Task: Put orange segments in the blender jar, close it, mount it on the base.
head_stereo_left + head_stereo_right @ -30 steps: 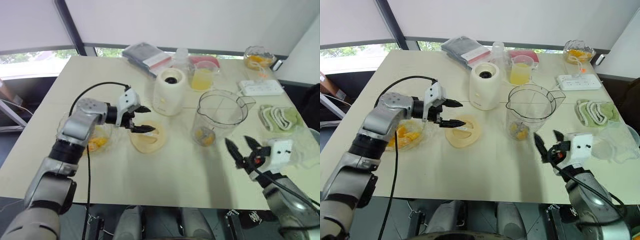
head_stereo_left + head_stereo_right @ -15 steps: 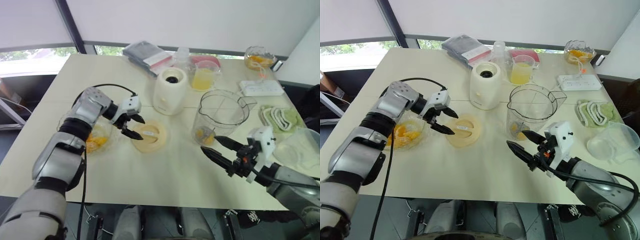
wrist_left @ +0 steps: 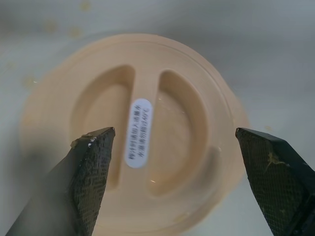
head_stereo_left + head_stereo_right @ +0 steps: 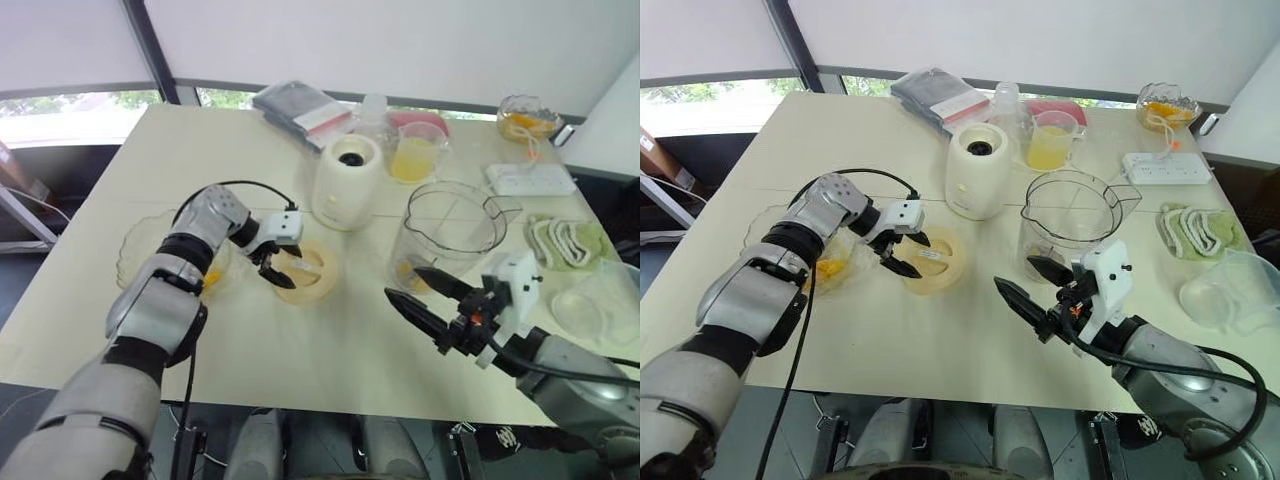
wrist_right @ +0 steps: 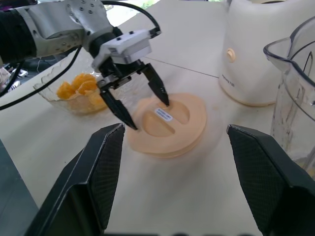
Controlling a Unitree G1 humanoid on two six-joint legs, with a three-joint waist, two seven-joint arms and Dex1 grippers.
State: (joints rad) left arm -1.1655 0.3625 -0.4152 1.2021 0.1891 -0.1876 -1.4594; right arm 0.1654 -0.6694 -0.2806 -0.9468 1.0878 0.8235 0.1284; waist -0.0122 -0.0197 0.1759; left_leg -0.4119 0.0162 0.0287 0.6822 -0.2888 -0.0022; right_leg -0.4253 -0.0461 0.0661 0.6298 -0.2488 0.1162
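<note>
Left gripper (image 4: 912,256): spread wide and empty. It hung low over the lid (image 4: 312,275) with one finger toward each side of it, and I could not tell whether either tip was touching.
Lid: it lay flat on the table (image 4: 300,345) with its centre ridge up. It sat just in front of the base (image 4: 347,182), between the bowl (image 4: 135,245) and the blender jar (image 4: 450,230).
Right gripper (image 4: 403,282): fingers apart and holding nothing, hovering above the table just in front of the jar.
Blender jar: upright and uncovered, beside the base and not mounted. A few orange segments (image 4: 408,275) lay at its bottom.
Step in hand: I judged this to be the lid pickup, ahead of closing the jar.
Risk, slipping lid: the lid was broad and shallow. A pinch across the rim might squeeze it out sideways or skid it into the base. The ridge looked the safer hold.
Risk, knocked jar: my right fingers sat close to the jar wall, so a hasty sweep could tip it and spill the fruit.
Risk, snagged bowl: the left forearm and its cable passed over the bowl, and a lift with a low elbow could drag it.
Risk, crooked seating: a lid gripped off-centre would probably arrive tilted and fail to seat.
</note>
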